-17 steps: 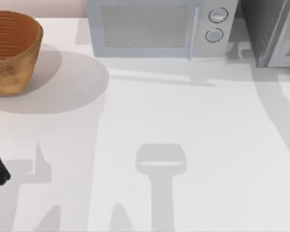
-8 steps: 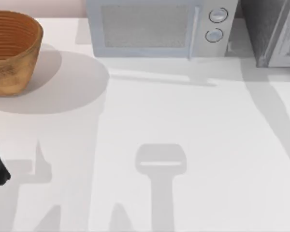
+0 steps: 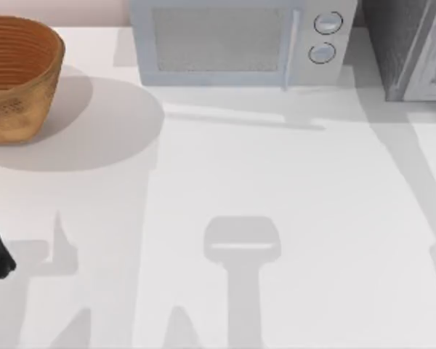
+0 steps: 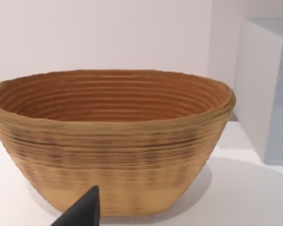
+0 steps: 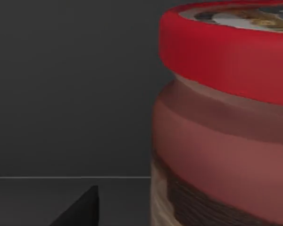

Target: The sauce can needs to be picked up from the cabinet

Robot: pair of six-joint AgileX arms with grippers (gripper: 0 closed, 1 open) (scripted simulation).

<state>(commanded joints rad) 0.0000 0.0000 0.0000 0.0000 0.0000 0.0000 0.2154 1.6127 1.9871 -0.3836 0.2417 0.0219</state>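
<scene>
Close before the right wrist camera, the sauce can (image 5: 226, 122) stands upright against a dark wall, cabinet (image 3: 410, 47) at the table's one o'clock corner; finger spacing cannot be told.

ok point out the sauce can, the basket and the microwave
sauce can (image 5: 226, 136): right wrist view, on its side below the red top
basket (image 3: 18, 109): top view, on its outer wall
microwave (image 3: 218, 43): top view, on its door
</scene>
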